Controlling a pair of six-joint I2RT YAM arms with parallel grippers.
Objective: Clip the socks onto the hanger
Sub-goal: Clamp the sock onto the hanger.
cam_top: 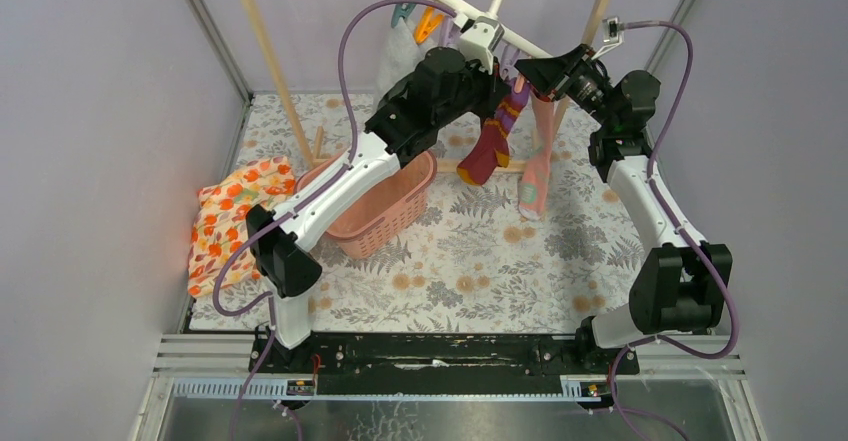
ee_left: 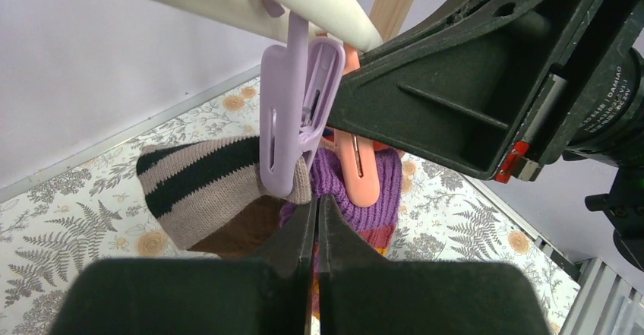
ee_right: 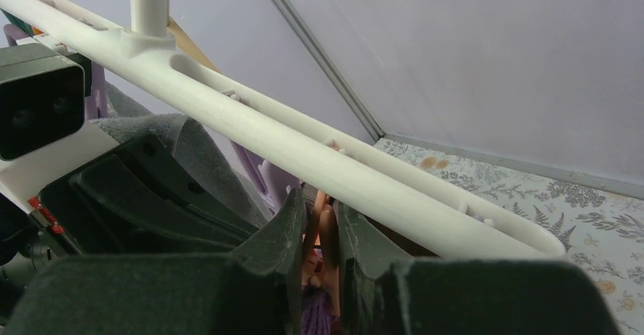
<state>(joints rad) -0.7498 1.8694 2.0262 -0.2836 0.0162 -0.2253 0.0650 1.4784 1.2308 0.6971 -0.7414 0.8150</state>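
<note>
The white bar hanger (cam_top: pixel 450 6) hangs on the wooden rack. It also shows in the left wrist view (ee_left: pixel 304 1) and the right wrist view (ee_right: pixel 304 149). The striped purple sock (cam_top: pixel 497 131) hangs under it, its cuff (ee_left: pixel 380 191) inside an orange clip (ee_left: pixel 357 169). My left gripper (ee_left: pixel 317 202) is shut on the purple cuff just below that clip; it also shows from above (cam_top: pixel 497 83). My right gripper (ee_right: pixel 322 217) is shut on the orange clip (ee_right: pixel 328 232) from the other side, under the bar (cam_top: pixel 535 73).
A purple clip (ee_left: pixel 292 115) holds the dark brown striped sock (ee_left: pixel 205 179) beside the purple one. A long pink sock (cam_top: pixel 537 166) hangs to the right. A pink basket (cam_top: pixel 385 216) and an orange floral cloth (cam_top: pixel 235 216) lie below left. Wooden rack legs (cam_top: pixel 265 41) stand behind.
</note>
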